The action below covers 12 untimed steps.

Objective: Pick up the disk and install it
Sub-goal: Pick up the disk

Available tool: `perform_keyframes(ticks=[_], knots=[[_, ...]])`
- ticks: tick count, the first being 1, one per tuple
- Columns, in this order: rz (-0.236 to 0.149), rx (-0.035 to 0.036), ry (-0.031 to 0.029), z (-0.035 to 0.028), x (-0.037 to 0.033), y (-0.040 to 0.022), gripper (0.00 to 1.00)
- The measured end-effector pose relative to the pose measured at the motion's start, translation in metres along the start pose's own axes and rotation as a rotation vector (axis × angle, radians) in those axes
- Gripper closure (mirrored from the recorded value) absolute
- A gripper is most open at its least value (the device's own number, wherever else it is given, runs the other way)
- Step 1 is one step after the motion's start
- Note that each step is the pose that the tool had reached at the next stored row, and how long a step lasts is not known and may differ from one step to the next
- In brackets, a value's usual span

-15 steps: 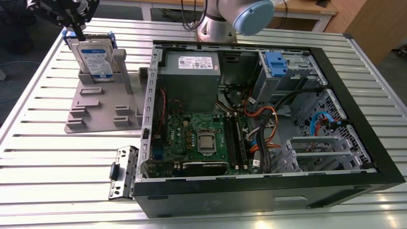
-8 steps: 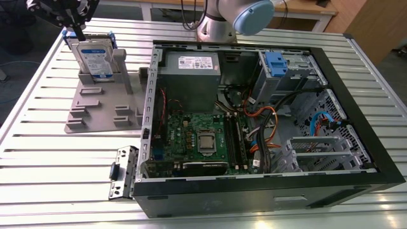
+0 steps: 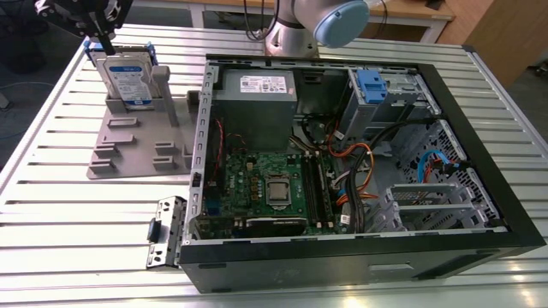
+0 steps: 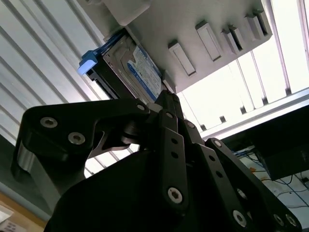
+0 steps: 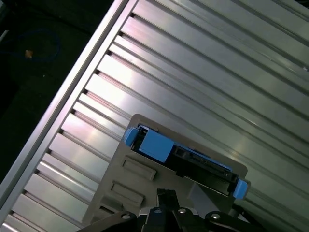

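end effector (image 3: 106,47) | just above upright disk (image 3: 128,76) in grey stand (image 3: 128,146) | open or closed: closed

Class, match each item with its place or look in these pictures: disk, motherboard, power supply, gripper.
Items: 1 disk; 2 motherboard; 3 power supply; 4 gripper.
Descriptions: A green board inside the computer case; B standing on edge in the grey stand; C at the disk's top edge; D grey box with white sticker.
Pairs: 1-B, 2-A, 3-D, 4-C.
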State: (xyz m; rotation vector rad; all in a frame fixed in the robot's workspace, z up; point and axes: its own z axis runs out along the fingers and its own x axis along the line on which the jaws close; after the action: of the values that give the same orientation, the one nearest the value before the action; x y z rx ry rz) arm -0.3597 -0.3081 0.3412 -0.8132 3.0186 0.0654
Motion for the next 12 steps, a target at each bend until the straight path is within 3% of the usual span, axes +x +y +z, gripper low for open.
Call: perform_keyframes(ticks=[12], knots=[[-0.104,-0.0026,0.0038,0.0000,0.0000,0.0000,0.90]])
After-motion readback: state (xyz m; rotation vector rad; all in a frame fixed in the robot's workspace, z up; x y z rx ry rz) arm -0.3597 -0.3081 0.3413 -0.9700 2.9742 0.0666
